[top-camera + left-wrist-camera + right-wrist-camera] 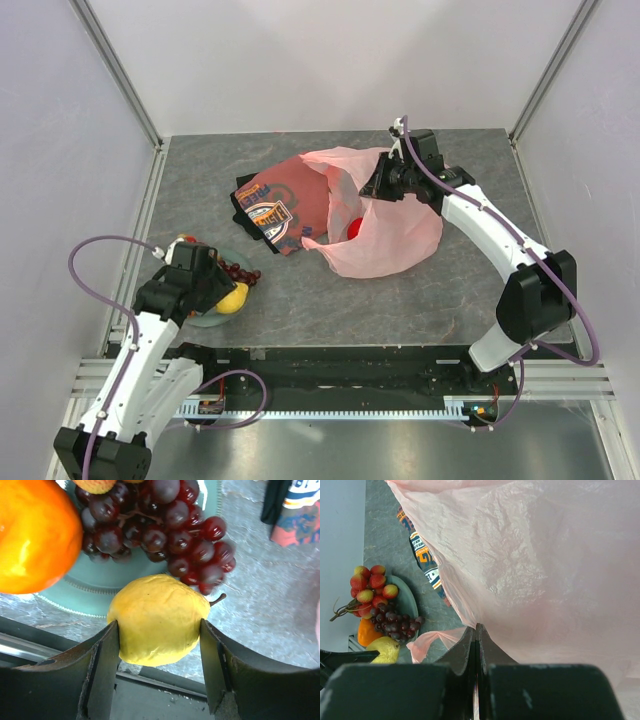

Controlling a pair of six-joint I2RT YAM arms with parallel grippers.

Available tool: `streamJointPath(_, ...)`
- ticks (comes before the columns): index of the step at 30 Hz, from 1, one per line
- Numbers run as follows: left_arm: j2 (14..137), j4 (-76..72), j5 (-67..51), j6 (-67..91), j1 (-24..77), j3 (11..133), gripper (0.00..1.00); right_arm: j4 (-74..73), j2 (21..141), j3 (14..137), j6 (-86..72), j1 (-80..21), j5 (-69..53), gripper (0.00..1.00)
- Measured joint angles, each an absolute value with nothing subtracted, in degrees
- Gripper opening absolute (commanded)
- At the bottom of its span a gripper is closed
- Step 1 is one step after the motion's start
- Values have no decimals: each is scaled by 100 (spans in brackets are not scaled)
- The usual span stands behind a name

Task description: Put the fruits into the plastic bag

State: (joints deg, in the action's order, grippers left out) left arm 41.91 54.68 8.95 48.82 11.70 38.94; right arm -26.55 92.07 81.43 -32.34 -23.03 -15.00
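Note:
My left gripper (159, 630) is shut on the yellow lemon-like fruit (157, 617), with both fingers against its sides at the near edge of the pale green plate (100, 585). The orange (35, 535) and the dark grapes (160, 530) lie on the plate. From above, the lemon (233, 298) is at the plate's right edge. The red strawberry-like pieces (370, 582) lie at the plate's far side. My right gripper (385, 183) is shut on the rim of the pink plastic bag (390, 235) and holds it open. The red apple (355, 228) shows inside the bag.
A folded red printed cloth (270, 210) lies partly under the bag's left side. A loose bag handle loop (432, 642) hangs near my right fingers. The table's front rail runs just in front of the lemon. Grey walls enclose the table on three sides.

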Motion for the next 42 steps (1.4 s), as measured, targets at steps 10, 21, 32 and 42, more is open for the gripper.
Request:
streamJointPath(10,3223,5465,683,4711,1170,3968,9,-2641,9271,8143,-3234,-2303,-1522,2)
streamJointPath(21,2958,4431,252,4504,1170,4066,2,-2613,9273,8143,-3234,-2303,-1525,2)
streamJointPath(32,5142,2202,-613,4390,1518,4624,1,-2545,9273,8143,-3341,-2303,-1553,2)
streamJointPath(42,7817,587,-1044,4016,2628,6053,2,-2440,9262,8143,-3516,-2303,-1564,2)
